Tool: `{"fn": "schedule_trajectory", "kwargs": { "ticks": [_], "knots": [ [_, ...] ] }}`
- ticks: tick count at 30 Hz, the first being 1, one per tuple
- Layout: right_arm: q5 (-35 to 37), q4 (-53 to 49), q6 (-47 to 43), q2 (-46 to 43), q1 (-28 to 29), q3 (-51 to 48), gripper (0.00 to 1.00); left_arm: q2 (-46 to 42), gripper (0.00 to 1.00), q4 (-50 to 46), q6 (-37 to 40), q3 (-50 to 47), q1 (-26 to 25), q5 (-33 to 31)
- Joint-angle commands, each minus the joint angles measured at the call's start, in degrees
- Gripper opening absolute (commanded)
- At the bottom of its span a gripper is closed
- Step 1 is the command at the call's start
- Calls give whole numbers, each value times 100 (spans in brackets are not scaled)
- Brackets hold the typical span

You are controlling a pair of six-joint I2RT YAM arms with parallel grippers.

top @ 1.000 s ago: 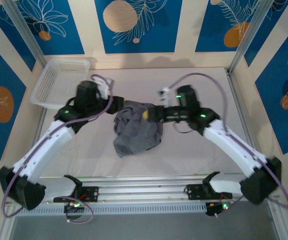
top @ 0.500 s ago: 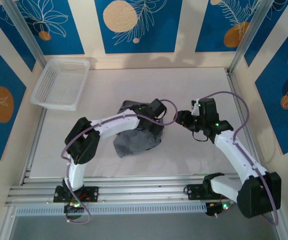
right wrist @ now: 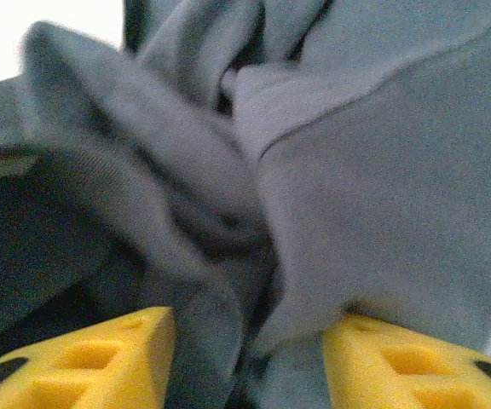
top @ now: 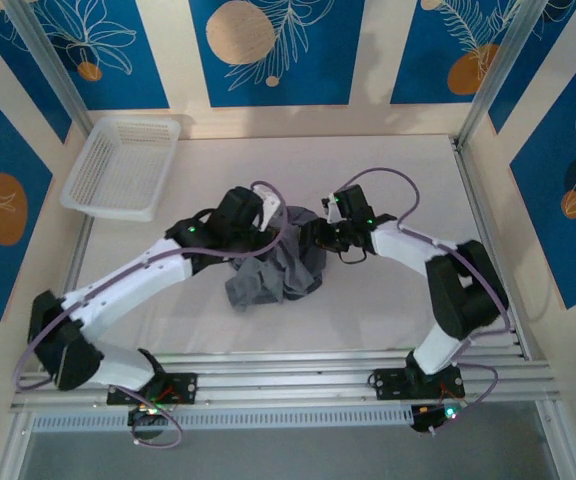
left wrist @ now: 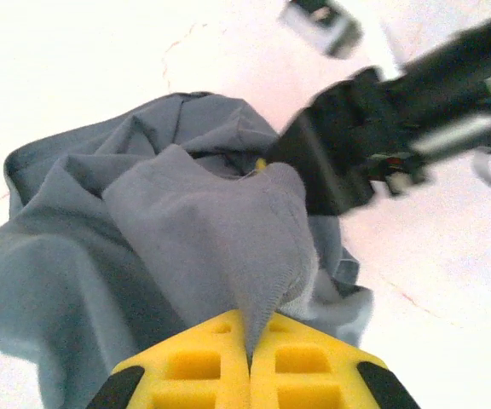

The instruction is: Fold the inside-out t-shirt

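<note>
The slate-grey inside-out t-shirt [top: 268, 272] lies crumpled in a heap in the middle of the table. My left gripper [top: 271, 230] sits at the heap's upper left. In the left wrist view its yellow fingers [left wrist: 250, 328] are shut on a raised fold of the t-shirt [left wrist: 186, 230]. My right gripper [top: 315, 236] is at the heap's upper right edge. In the right wrist view its fingers [right wrist: 247, 328] stand apart, with bunched folds of the t-shirt [right wrist: 373, 196] filling the gap between them. Much of the shirt is hidden in its own folds.
A white mesh basket [top: 123, 165] stands at the back left corner. The pale table [top: 418, 170] is walled at the back and sides. Metal rails [top: 288, 385] run along the near edge by the arm bases.
The left gripper has come in over the heap and closed on a fold of cloth. The right gripper pulled back, then returned to the shirt's right edge, its jaws narrowing.
</note>
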Motion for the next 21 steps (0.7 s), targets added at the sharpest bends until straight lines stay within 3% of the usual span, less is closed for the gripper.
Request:
{"fn": "schedule_trajectory", "kwargs": {
  "ticks": [1,2,3,7,10,15,19,21],
  "knots": [
    [228,82,24,188,-144,312,16,-823,0,-102,-215,-566,245,-34],
    [164,91,24,81,-254,290,4,-1246,0,-41,-263,-824,381,-145],
    [140,80,16,-82,-365,243,0,-1594,0,-34,-336,-1027,551,-263],
    [92,91,-6,-1524,-1036,-233,0,-2936,0,-428,-786,-1782,1436,-1070],
    [249,517,-174,-2768,-1439,-960,0,-3736,0,-184,-978,-2539,1564,-1503],
    [-591,949,-93,-3498,-1468,-1566,0,-3603,26,348,-1217,-3053,1572,-1089],
    [-799,1134,-66,-3536,-1065,-1732,0,-2710,57,466,-1091,-2474,1568,-619],
    [-718,1053,-99,-3542,-951,-1746,0,-2231,60,661,-976,-2119,1494,-116]
  ]
}}
